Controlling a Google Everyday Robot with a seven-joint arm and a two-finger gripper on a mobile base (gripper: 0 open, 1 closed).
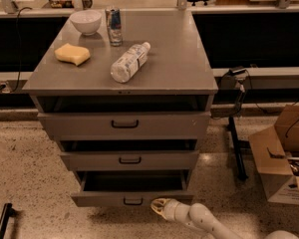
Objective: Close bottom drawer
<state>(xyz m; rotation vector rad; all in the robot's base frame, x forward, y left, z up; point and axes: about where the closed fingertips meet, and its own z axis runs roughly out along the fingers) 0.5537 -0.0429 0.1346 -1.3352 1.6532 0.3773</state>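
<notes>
On a speckled floor [30, 158] stands a grey cabinet [189, 59] whose top carries a white bowl [86, 21], a drink can [113, 26], a yellow sponge [72, 54] and a plastic bottle [129, 62] lying on its side. The bottom drawer [102, 199] stands partly pulled out, and the gripper [159, 208], on an arm from the lower right, sits against or just short of its front, right of the small handle [133, 201]; it is shut

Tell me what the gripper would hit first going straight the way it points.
Probably the flat front of the grey metal bottom drawer, just right of its small dark handle. The gripper sits low beside that front, pointing left, though depth is unclear.
</notes>
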